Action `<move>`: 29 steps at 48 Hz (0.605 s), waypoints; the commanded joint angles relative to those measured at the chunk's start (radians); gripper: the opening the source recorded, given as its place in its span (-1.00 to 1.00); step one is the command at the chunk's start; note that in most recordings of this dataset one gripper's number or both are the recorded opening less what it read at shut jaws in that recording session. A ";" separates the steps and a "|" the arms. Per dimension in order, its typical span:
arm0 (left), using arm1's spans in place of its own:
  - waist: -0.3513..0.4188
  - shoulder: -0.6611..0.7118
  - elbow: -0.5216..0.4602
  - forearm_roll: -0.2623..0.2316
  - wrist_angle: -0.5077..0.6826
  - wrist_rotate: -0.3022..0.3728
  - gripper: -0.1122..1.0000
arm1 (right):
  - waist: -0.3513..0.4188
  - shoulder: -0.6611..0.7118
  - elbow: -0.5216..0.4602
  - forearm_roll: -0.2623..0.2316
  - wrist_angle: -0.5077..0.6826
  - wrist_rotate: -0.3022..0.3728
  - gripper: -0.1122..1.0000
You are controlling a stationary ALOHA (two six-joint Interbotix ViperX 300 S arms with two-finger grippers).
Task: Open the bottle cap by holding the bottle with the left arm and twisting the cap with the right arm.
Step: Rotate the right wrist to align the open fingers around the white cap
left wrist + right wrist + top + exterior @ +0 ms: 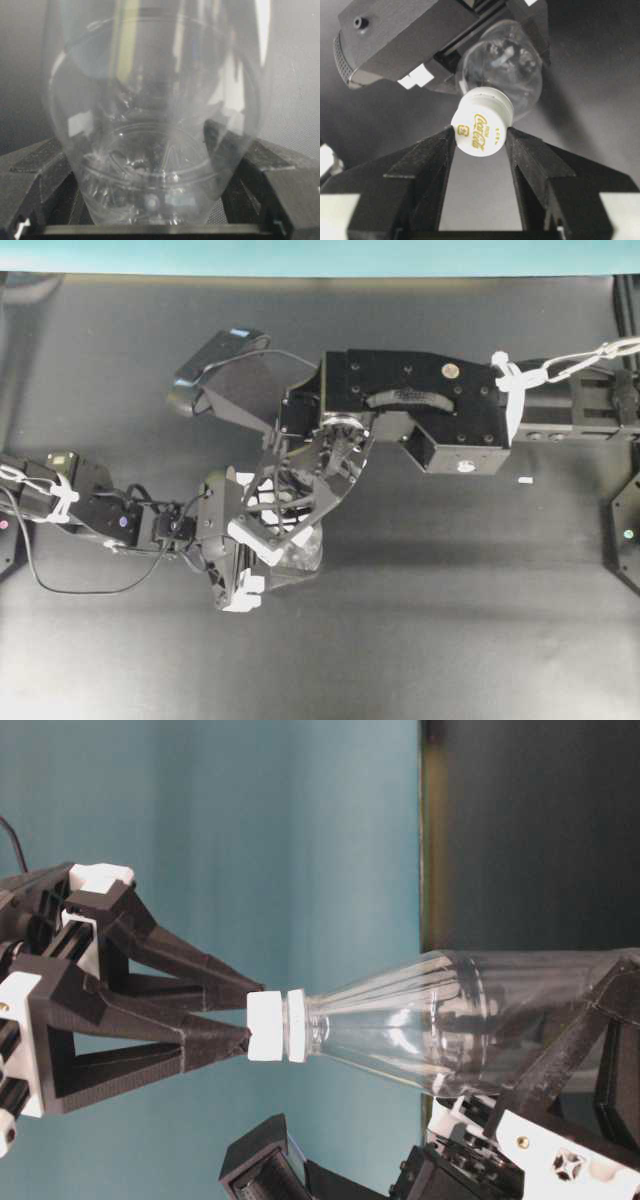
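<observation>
Bottle (pixel 440 1025) stands upright, white cap (pixel 482 125) topmost between right claw (pixel 480 145) fingers.

Gold script reading "Coca-Cola" is printed on the flat top of the white bottle cap (pixel 482 125), seen in the right wrist view; beside that script a small gold square frame holds a single character, which might be taken for a digit or a letter but cannot be made out for certain; a short line of tiny gold characters runs along the other side of the script and is too small to be read; a curved ribbed strip is seen on the boxy housing of the right arm (pixel 412 397) in the overhead view.
</observation>
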 commanded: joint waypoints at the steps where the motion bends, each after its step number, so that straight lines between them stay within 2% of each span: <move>1: -0.005 -0.002 -0.008 0.005 -0.003 -0.003 0.68 | 0.006 0.005 -0.006 0.003 0.015 -0.075 -0.18; 6: -0.005 -0.002 -0.008 0.005 -0.002 -0.003 0.68 | 0.006 0.006 -0.006 0.003 0.031 -0.206 -0.27; 7: -0.005 -0.002 -0.008 0.003 -0.002 -0.003 0.68 | 0.006 0.006 -0.008 0.003 0.032 -0.249 -0.29; 14: -0.005 -0.002 -0.008 0.003 -0.002 -0.003 0.68 | 0.006 0.006 -0.008 0.002 0.031 -0.422 -0.60; 18: -0.005 -0.002 -0.008 0.005 0.000 -0.003 0.68 | 0.005 0.008 -0.009 0.002 0.031 -0.468 -0.84; 25: -0.005 -0.002 -0.008 0.003 -0.002 -0.003 0.68 | -0.006 0.006 -0.011 -0.003 0.028 -0.497 -0.83; 29: -0.005 -0.002 -0.008 0.003 -0.002 -0.003 0.68 | -0.006 0.006 -0.012 -0.003 0.026 -0.580 -0.83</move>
